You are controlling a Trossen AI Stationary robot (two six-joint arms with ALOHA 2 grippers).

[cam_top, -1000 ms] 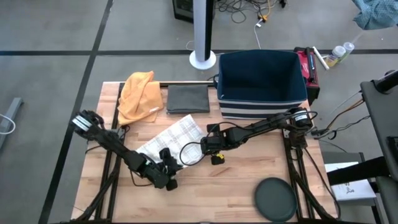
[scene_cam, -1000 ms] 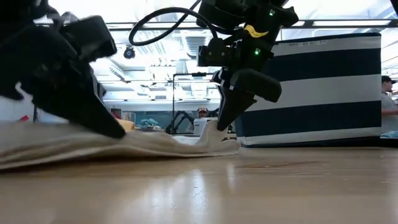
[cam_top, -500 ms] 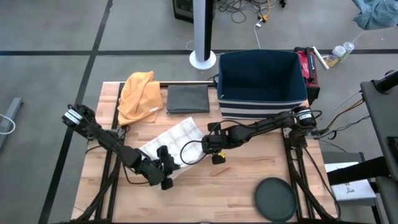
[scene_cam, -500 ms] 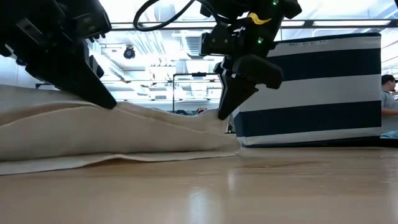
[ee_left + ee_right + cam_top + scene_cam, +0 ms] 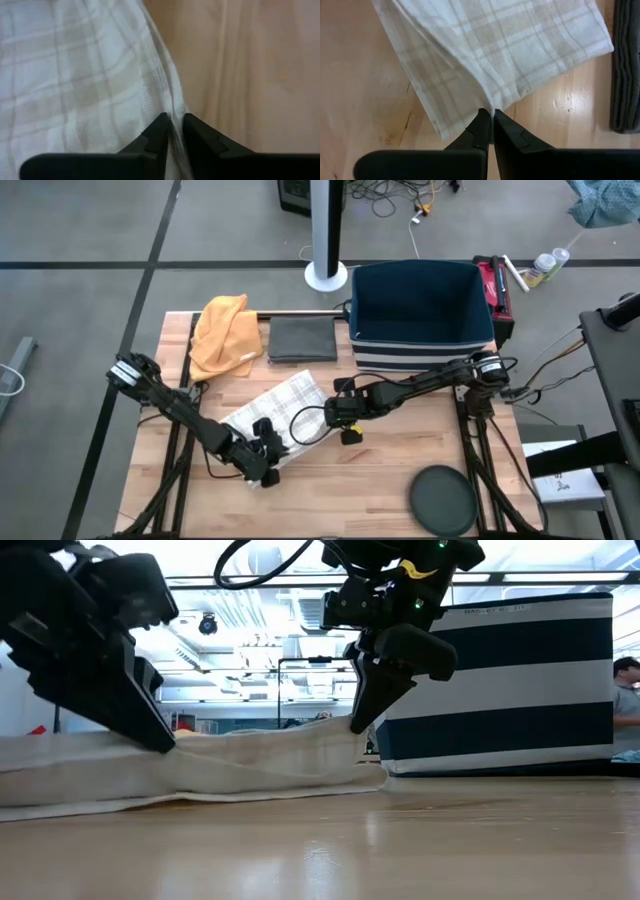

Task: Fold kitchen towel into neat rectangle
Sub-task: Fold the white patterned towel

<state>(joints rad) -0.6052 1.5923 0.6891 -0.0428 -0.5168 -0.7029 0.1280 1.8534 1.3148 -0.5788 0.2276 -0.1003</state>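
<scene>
Low view: towel [image 5: 200, 765] lower than before, both claws clenched on it.

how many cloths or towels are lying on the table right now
3: an orange cloth at the far left corner, a folded grey cloth beside it, and the white plaid towel mid-table. The bin may hide more.

Kitchen towel [image 5: 275, 405] partly hidden in the high view under left gripper [image 5: 268, 450] at its 6 o'clock corner. In the low view, cut off at 9 o'clock. Person [image 5: 627, 690] at 3 o'clock clipped by the edge. Labels on bottles [image 5: 548, 264] unreadable.
</scene>
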